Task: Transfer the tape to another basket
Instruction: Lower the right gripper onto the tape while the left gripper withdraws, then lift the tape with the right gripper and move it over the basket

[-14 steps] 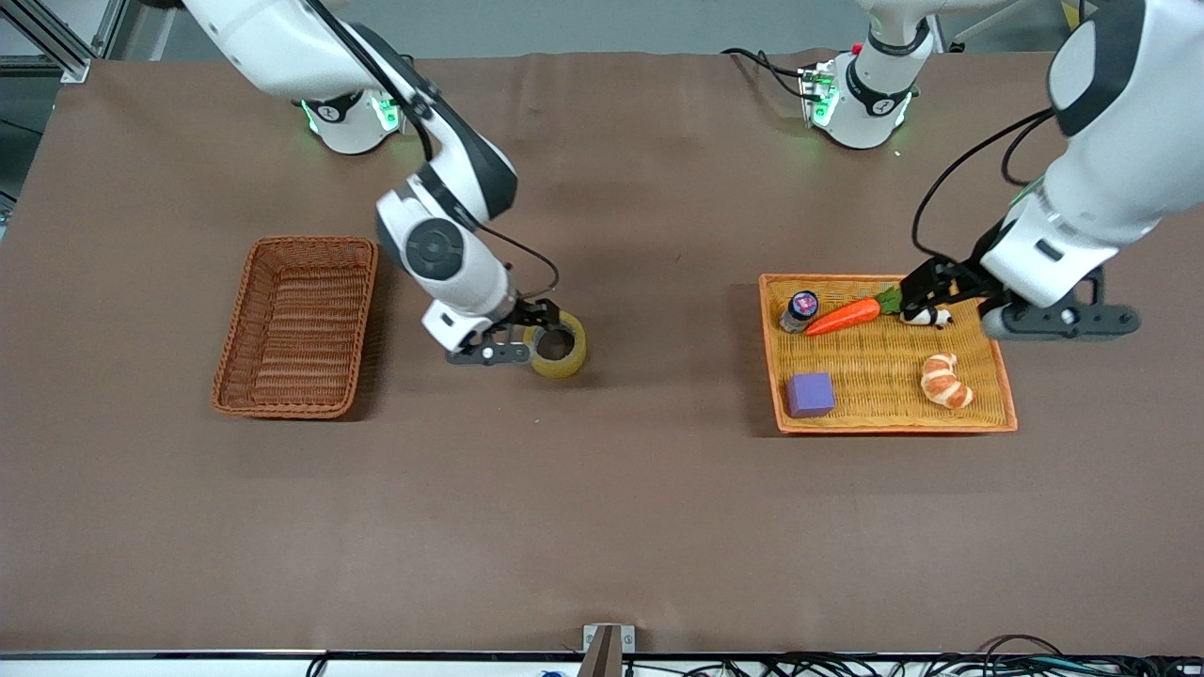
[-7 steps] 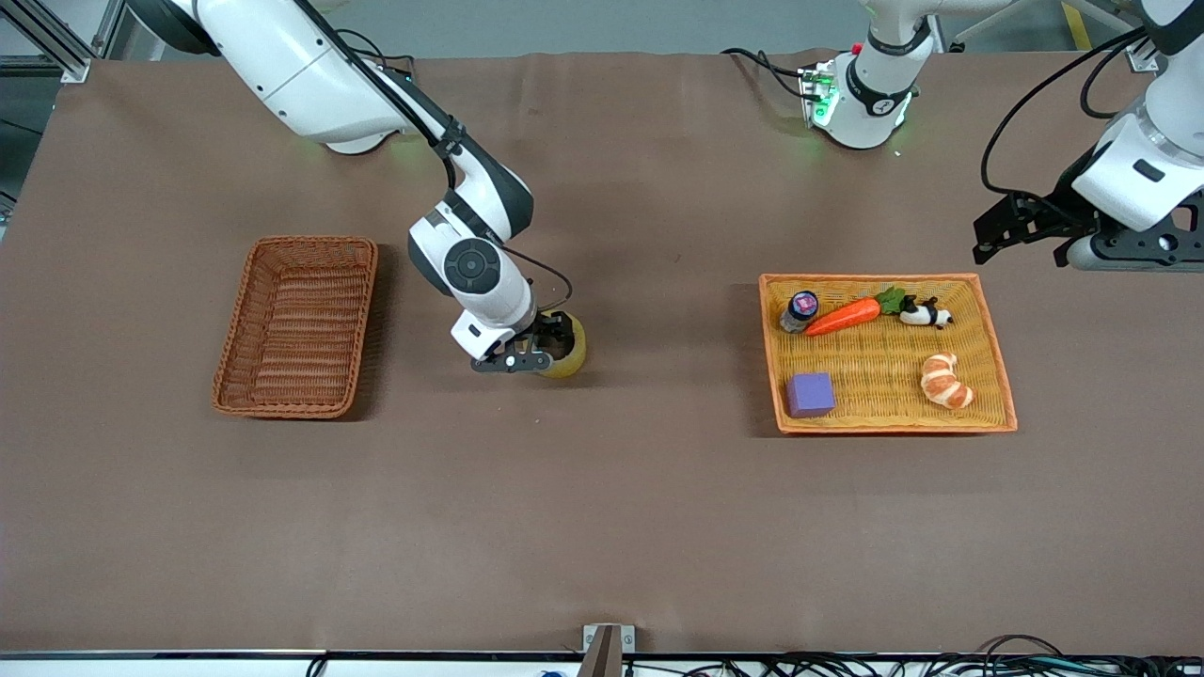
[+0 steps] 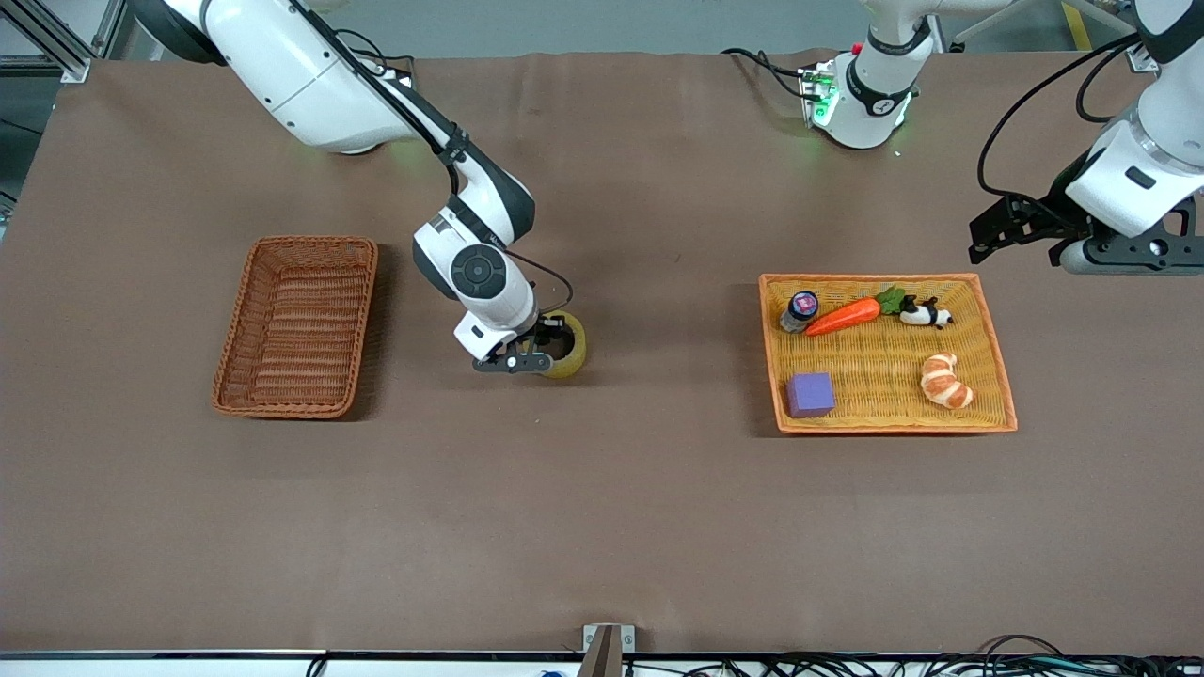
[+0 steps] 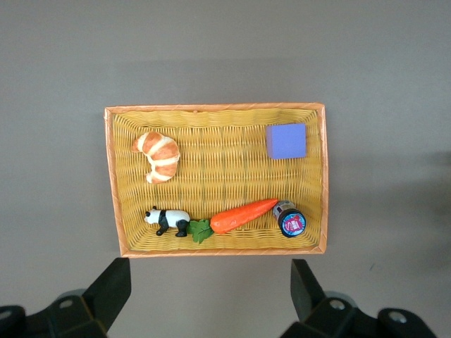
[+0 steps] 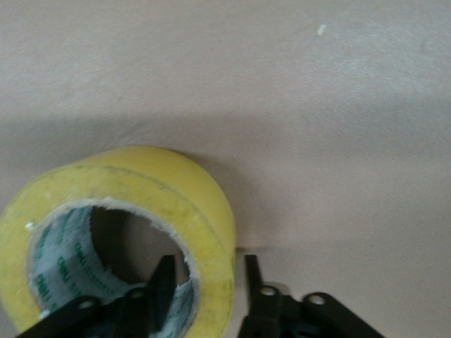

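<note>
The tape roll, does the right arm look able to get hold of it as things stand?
Probably yes. The right gripper is already down at the tape, one finger inside the ring and one outside its wall, and nothing else lies close by on the table.

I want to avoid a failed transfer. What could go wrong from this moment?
The right claw pinches only the wall of the tape, one finger in the core and one outside, so the roll may swing or slip when lifted. The basket lies toward the right arm's end, so a loose grip could drop it on the way.
</note>
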Motion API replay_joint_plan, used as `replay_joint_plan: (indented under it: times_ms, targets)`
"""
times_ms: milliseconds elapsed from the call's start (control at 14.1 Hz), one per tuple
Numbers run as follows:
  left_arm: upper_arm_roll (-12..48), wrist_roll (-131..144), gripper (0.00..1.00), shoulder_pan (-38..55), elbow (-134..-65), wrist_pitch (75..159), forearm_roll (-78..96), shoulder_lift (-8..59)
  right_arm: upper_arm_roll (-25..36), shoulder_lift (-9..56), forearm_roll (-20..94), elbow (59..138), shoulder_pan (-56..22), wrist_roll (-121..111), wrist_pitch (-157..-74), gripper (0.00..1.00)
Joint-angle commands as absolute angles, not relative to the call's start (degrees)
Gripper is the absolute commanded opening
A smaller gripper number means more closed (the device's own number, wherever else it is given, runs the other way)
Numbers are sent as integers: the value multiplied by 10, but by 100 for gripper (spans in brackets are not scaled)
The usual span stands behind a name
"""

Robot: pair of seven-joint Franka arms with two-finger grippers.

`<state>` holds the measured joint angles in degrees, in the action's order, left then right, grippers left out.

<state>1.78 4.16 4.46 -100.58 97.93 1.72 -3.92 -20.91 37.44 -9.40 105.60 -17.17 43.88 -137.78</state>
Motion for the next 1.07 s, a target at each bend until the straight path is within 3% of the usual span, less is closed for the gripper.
replay_joint_plan:
  times_ms: [0,355,639,781,994]
  targets:
    - [13,43,100,46,-983,982,20,-17,-214,376,-111,1051,-154,474,-1369,0]
    - [14,44,100,45,-983,997,13,-11,-214,270,-108,1049,-101,465,-1234,0]
    - [17,60,100,47,-983,994,9,-11,-211,179,-106,1063,-33,320,-1118,0]
    - [18,60,100,45,-983,994,8,-11,-204,142,-106,1097,15,221,-1108,0]
    - [17,60,100,44,-983,994,8,-8,-118,96,-105,1166,13,118,-1137,0]
